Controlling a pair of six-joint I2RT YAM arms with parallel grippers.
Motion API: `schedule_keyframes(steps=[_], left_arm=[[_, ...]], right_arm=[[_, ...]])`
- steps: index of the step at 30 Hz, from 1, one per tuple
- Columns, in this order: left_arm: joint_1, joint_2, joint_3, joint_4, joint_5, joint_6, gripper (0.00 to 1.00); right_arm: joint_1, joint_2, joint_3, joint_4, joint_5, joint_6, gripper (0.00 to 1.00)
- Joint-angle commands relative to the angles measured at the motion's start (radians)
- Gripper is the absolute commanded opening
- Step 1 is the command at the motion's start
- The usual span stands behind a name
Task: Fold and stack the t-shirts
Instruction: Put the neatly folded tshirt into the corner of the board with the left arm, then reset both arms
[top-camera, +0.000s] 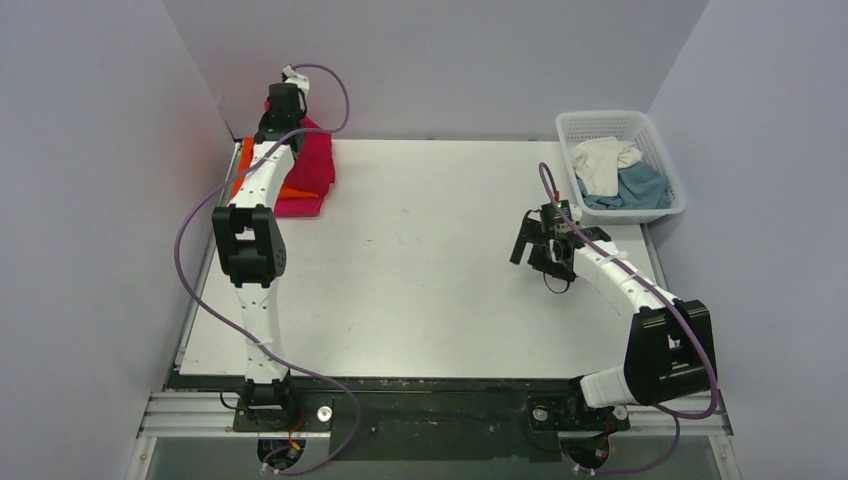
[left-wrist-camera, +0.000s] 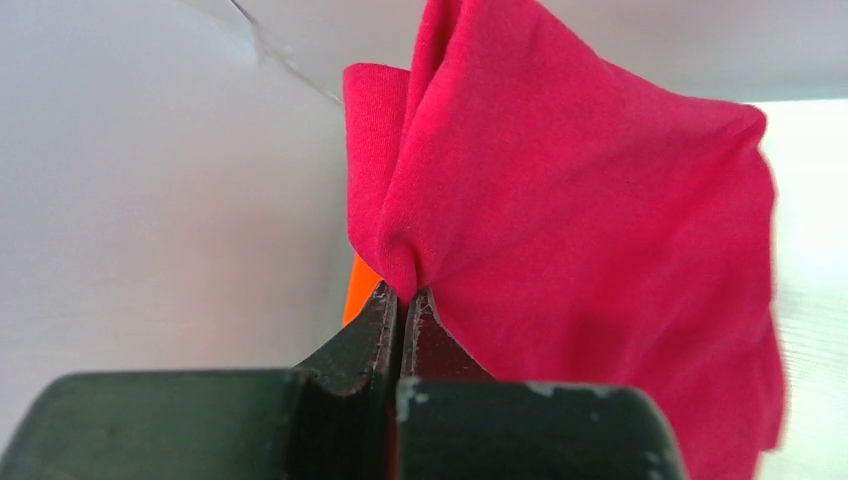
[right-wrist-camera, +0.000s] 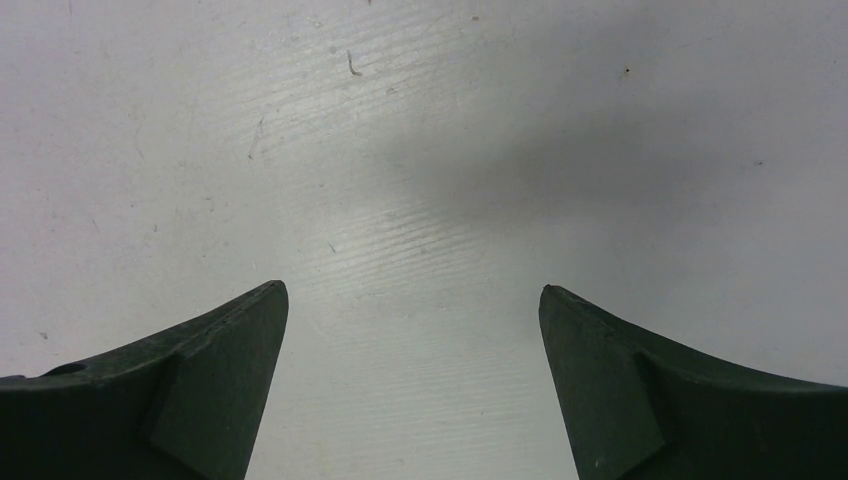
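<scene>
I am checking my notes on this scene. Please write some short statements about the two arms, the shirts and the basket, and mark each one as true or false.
1. The jaws of the left gripper are shut on a red-pink shirt. True.
2. The right gripper holds a shirt. False: its jaws stand open over the bare table and hold nothing.
3. The basket holds a white shirt and a blue shirt. True.
4. The orange shirt lies in the basket. False: it lies at the far left corner, beside the red-pink cloth.
</scene>
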Motion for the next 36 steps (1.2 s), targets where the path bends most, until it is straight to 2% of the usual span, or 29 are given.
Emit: schedule_keyframes(steps=[1, 8, 17, 19, 22, 23, 27, 31, 34, 36], left_arm=[[0.097, 0.053, 0.081, 0.020, 0.091, -0.039, 0.00], [0.178, 0.120, 0.148, 0.009, 0.193, -0.075, 0.00], [0.236, 0.158, 0.178, -0.019, 0.238, -0.141, 0.00], [0.241, 0.160, 0.178, -0.028, 0.234, -0.152, 0.20], [0.242, 0.156, 0.187, -0.037, 0.183, -0.173, 0.72], [0.243, 0.150, 0.194, -0.042, 0.137, -0.202, 0.78], [0.244, 0.106, 0.288, -0.121, 0.017, -0.352, 0.82], [0.241, -0.012, 0.313, -0.264, 0.077, -0.525, 0.85], [0.224, -0.201, 0.202, -0.348, 0.169, -0.657, 0.86], [0.197, -0.363, 0.011, -0.332, 0.209, -0.736, 0.87]], right_arm=[[-0.001, 0.015, 0.040, -0.037, 0.013, 0.020, 0.91], [0.015, 0.043, 0.067, -0.054, 0.020, 0.038, 0.91], [0.063, 0.090, 0.120, -0.080, 0.046, 0.045, 0.91], [0.067, 0.092, 0.130, -0.084, 0.050, 0.045, 0.91], [0.071, 0.082, 0.140, -0.094, 0.061, 0.047, 0.91], [0.071, 0.070, 0.142, -0.097, 0.068, 0.047, 0.91], [0.071, 0.017, 0.140, -0.100, 0.101, 0.058, 0.92], [0.066, -0.061, 0.120, -0.096, 0.141, 0.086, 0.94], [0.064, -0.144, 0.073, -0.078, 0.161, 0.117, 0.96], [0.063, -0.200, 0.031, -0.051, 0.170, 0.137, 0.97]])
